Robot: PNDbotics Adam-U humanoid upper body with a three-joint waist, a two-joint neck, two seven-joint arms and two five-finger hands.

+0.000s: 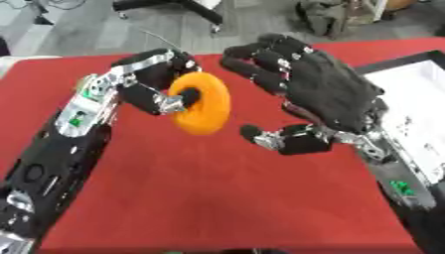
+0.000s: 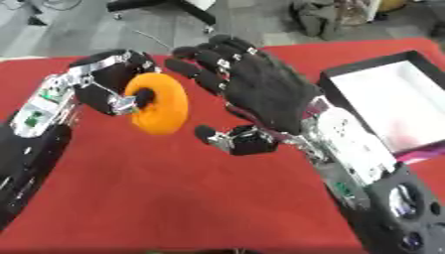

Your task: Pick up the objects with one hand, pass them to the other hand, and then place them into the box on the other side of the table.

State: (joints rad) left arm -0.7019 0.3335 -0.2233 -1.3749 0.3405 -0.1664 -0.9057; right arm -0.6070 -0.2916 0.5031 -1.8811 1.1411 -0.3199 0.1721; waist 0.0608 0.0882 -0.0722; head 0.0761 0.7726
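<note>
The orange fruit (image 1: 201, 103) hangs above the red table (image 1: 217, 198), pinched in the curled fingers of the left hand (image 1: 152, 82); just beside it the right hand (image 2: 260, 89) is spread wide — holding nothing; the box (image 2: 391, 106) lies beyond its wrist.

fruit (image 1: 201, 103) orange | table (image 1: 217, 198) red | box (image 2: 391, 106) black, white inside | hands (image 2: 269, 96) black, silver

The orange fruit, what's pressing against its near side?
The thumb of the left hand presses against the near side of the orange fruit, and its fingers curl round the back. The fruit covers their tips. The right hand waits open beside it.
</note>
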